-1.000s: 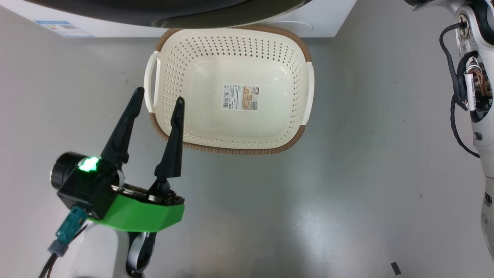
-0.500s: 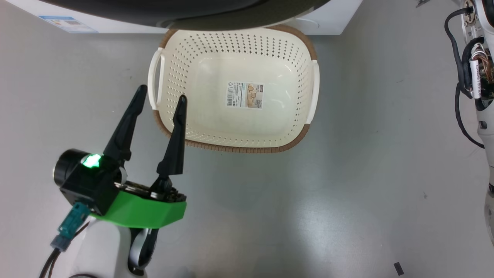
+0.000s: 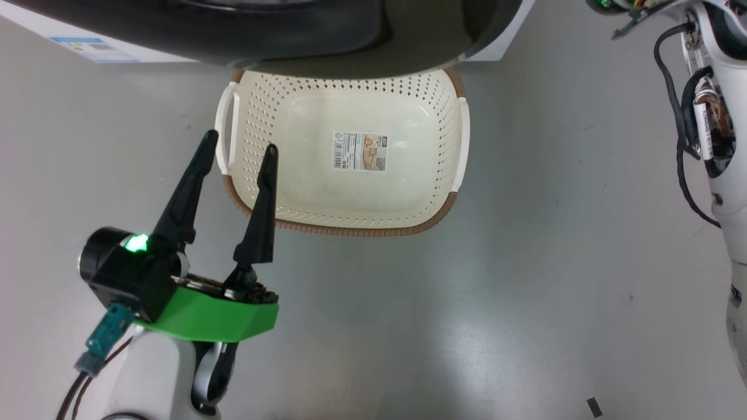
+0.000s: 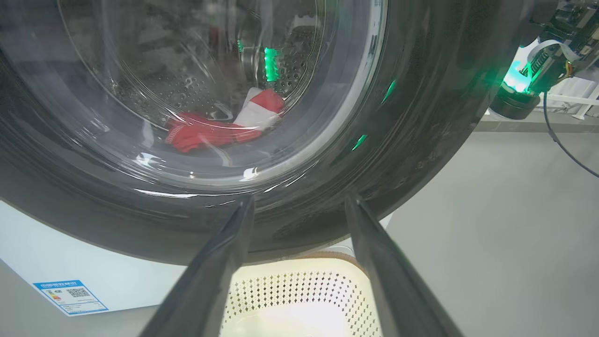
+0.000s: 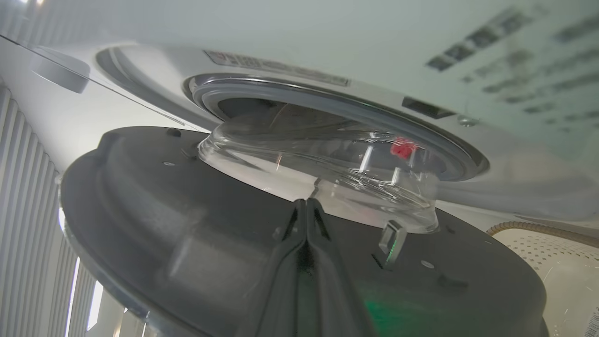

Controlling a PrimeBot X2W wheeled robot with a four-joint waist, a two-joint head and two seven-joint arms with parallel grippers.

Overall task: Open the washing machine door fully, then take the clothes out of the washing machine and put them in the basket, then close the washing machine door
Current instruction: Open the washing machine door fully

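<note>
**Door partly open, clothes still in the drum**

Head view: the left gripper (image 3: 240, 143) hangs over the near-left corner of the basket (image 3: 344, 224), fingers spread apart and holding nothing. The basket sits on the floor just in front of the washing machine (image 3: 499, 44). The washing machine door (image 3: 262, 35) overhangs its far rim.

Left wrist view: through the door's glass, the clothes (image 4: 210, 131) lie low in the perforated drum (image 4: 295, 70), a limp red and white heap. They look light, thin and floppy. A pinch on a bunched fold should lift them, though loose ends will probably trail and catch on the gasket.

Right wrist view: the right gripper (image 5: 306, 203) has its fingers pressed together, empty, lying along the door's dark inner face just below the glass bowl (image 5: 327, 164). Actual contact cannot be told. The bowl stands partly out of the grey gasket (image 5: 337, 93), so the door is not yet fully open. The door is likely rigid, fairly heavy and glossy. Pushing the inner face near the latch hook (image 5: 390, 241) suits it better than pinching the slick rim.
</note>
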